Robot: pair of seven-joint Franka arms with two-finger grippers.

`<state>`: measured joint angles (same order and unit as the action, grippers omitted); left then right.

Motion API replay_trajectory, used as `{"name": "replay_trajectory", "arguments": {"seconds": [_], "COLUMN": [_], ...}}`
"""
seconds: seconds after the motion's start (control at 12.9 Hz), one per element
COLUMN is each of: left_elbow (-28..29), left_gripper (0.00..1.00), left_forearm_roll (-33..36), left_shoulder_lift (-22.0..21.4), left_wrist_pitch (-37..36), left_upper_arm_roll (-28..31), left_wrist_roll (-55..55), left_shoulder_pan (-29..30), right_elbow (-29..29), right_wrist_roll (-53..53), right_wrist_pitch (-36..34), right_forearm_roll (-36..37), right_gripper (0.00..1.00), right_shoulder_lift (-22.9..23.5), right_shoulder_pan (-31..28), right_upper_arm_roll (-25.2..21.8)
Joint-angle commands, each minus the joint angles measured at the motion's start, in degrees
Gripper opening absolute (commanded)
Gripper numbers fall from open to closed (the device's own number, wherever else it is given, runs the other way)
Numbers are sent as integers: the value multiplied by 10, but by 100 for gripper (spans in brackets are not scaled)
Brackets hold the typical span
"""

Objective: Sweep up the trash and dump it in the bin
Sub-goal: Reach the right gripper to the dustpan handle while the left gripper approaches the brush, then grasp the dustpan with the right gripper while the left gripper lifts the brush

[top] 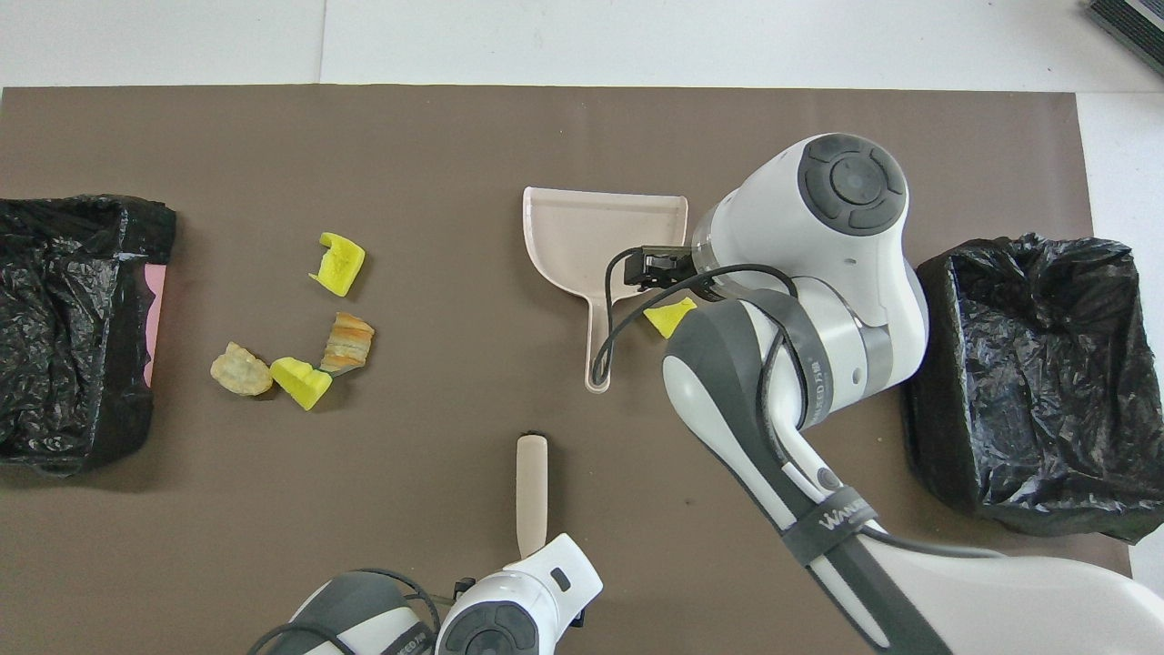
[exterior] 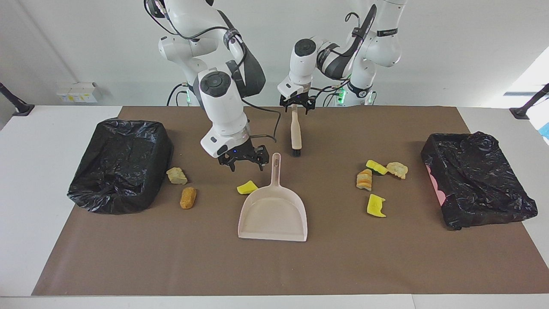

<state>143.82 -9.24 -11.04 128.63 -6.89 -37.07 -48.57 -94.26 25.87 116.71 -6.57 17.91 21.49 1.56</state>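
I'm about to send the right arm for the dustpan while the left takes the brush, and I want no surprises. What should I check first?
1. The right gripper is open and empty: ok.
2. The right gripper is lined up on the dustpan handle: not ok. It hangs beside the handle, above the yellow scrap.
3. The dustpan handle is free of trash: ok.
4. The left gripper is at the handle end of the brush: ok.
5. The brush is firmly gripped: not yet.
6. The bin at the right arm's end and the bin at the left arm's end are open: ok.
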Motion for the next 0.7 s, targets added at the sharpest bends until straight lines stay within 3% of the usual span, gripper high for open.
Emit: {"name": "replay_trajectory", "arguments": {"seconds": [0.0,0.08,0.15,0.31,0.62], "left_elbow": [15,15,15,15,4], "left_gripper": [61,60,50,3,0], "left_forearm_roll": [-8,-8,-8,-8,-7], "left_shoulder_lift": [-12,-12,-13,-14,-14], "left_wrist_pitch": [7,7,7,-15,-58], "left_upper_arm_roll": [-1,-1,-1,-1,1], "left_wrist_roll": [13,13,12,12,36], "left_shoulder_pan": [2,2,2,2,3], "right_elbow": [4,4,5,4,2], "right_wrist_roll": [36,38,43,73,138], "right_wrist_pitch": [4,4,6,15,33], "right_forearm_roll": [-12,-10,-5,0,39], "right_gripper": [100,100,100,100,100], "right_shoulder_lift": [19,30,47,51,69], "right_shoulder_pan": [11,18,35,39,74], "right_upper_arm_roll": [1,1,0,1,-1]}}
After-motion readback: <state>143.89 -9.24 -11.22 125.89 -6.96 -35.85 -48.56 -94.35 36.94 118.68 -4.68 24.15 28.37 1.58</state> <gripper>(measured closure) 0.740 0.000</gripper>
